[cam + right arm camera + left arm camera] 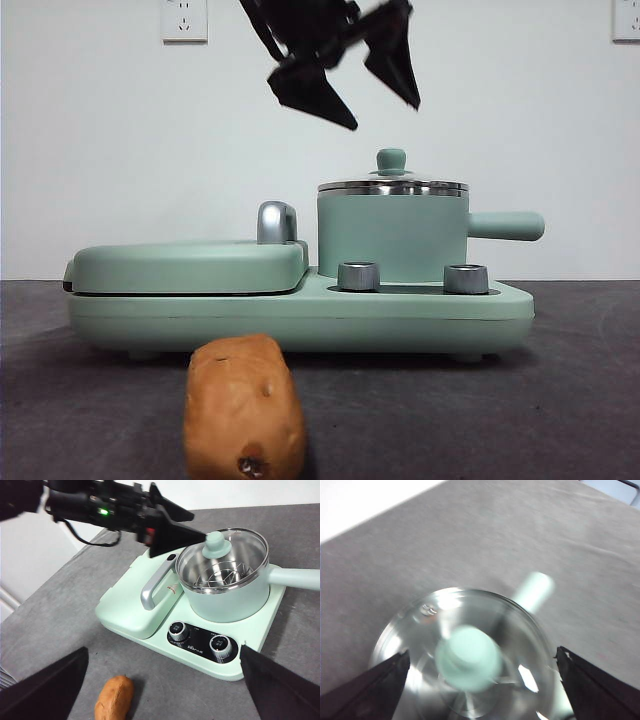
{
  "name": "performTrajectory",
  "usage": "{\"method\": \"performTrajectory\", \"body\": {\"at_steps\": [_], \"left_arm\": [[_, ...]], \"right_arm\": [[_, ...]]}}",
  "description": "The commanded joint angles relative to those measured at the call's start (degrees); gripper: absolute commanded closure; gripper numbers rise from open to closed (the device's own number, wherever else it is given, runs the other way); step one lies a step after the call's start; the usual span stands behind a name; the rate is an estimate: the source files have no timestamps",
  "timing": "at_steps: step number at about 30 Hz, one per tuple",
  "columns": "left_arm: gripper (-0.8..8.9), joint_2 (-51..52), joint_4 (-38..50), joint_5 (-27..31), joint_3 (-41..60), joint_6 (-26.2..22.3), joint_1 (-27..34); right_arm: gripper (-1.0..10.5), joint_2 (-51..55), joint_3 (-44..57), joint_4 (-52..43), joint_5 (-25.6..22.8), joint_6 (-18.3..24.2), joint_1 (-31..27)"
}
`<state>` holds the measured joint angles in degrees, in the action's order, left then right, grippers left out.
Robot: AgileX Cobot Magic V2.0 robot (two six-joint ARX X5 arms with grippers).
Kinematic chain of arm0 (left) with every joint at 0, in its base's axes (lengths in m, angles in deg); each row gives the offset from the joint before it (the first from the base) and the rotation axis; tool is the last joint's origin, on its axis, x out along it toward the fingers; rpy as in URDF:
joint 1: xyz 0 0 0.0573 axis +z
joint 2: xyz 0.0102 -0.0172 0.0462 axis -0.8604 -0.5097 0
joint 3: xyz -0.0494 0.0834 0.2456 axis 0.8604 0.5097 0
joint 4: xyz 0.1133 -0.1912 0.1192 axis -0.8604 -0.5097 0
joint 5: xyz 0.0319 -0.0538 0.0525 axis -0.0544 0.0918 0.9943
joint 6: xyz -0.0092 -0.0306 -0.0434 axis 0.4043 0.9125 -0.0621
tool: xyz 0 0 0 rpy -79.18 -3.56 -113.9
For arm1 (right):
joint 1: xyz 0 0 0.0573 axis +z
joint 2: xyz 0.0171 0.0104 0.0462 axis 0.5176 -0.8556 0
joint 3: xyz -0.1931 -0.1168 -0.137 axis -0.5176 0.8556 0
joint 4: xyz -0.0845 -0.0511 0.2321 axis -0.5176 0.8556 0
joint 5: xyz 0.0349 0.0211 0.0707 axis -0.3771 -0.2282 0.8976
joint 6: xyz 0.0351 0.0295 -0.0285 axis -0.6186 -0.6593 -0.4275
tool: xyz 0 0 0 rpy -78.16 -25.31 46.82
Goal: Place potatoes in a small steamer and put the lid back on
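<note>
Nothing was done yet, as I judged it. The lid (392, 182) sat on the small steamer (393, 238), and the potato (244, 408) lay on the tabletop (560, 400) at about six o'clock of the cooker base (300, 310). My left gripper (345, 80) hung above the lid knob, jaws wide apart, holding nothing. My right gripper (162, 680) waited high, equally wide and empty. The surface was dark grey felt-like cloth; behind stood a white wall (100, 150) with sockets.

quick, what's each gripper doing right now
Left gripper: open, above the lid, holding nothing.
Right gripper: open, holding nothing.
</note>
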<state>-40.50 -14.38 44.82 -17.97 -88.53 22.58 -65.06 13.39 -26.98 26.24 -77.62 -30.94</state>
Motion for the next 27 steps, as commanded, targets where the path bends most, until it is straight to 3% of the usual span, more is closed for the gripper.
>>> {"method": "performTrajectory", "body": {"at_steps": [1, 16, 27], "left_arm": [[3.46, -2.3, 1.7, 0.8, -1.8, 1.6, -0.4], [3.50, -6.1, 5.2, 0.7, -1.8, 5.5, -0.4], [3.86, -7.6, 7.3, 0.7, -1.8, 5.5, -0.7]], "right_arm": [[4.6, -0.2, -1.0, -0.2, 0.2, -0.6, 0.1], [4.6, -0.2, -1.0, -0.2, 0.2, -1.0, 0.1], [4.6, -0.2, -1.0, 1.1, 0.2, -1.0, 0.1]]}}
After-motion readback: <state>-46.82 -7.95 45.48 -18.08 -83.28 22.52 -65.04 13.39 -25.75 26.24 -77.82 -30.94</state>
